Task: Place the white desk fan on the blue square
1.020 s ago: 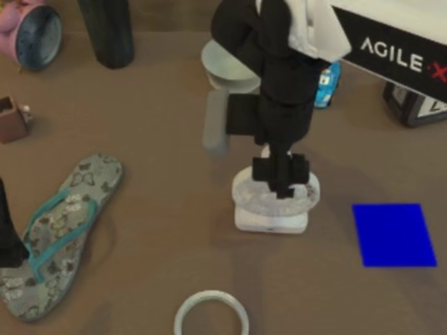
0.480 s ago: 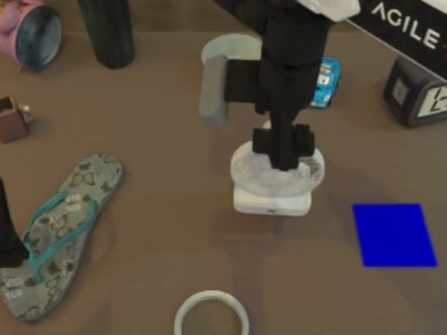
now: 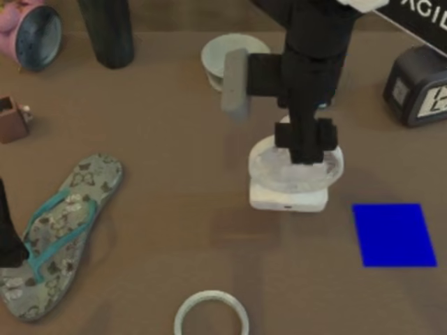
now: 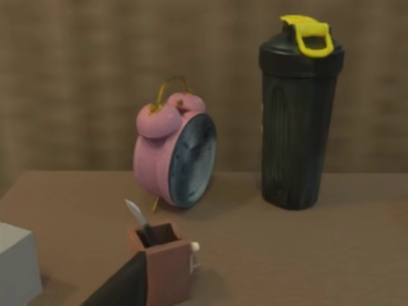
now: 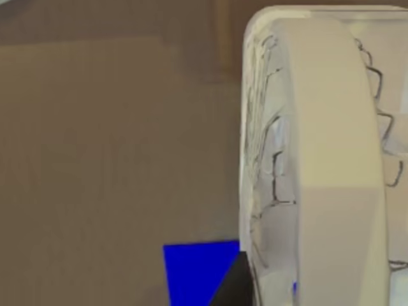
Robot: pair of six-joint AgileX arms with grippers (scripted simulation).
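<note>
Your right gripper (image 3: 305, 146) comes down from the top edge of the top view and pinches the round grille head of the white desk fan (image 3: 288, 183); its fingers press on the head from both sides. The fan is near the middle of the tabletop (image 3: 167, 202), a little to the right, and you can see its rectangular base below the head. The blue square (image 3: 394, 234) lies apart from the fan, to its right and lower in the top view, close to the right edge. Between the fan and the square the brown surface is bare, so there is open room on that side.

Behind the fan stand a white bowl (image 3: 225, 57) and, at the right edge, a dark clock-like box (image 3: 418, 85). On the arm you can read the letters "GIL" at the top right corner. A white ring (image 3: 211, 315) is cut by the bottom edge. A grey flip-flop (image 3: 59, 230) lies at the left.

The right wrist view shows the fan grille (image 5: 306, 159) very close and a corner of the blue square (image 5: 197, 271) beyond it.

Your left arm (image 3: 8, 234) is parked at the left edge; I cannot tell the state of its gripper. Only its wrist view shows upright a pink alarm clock (image 4: 175, 153), a black shaker bottle (image 4: 298, 115) with yellow lid loop, and a small brown box (image 4: 162, 261).
</note>
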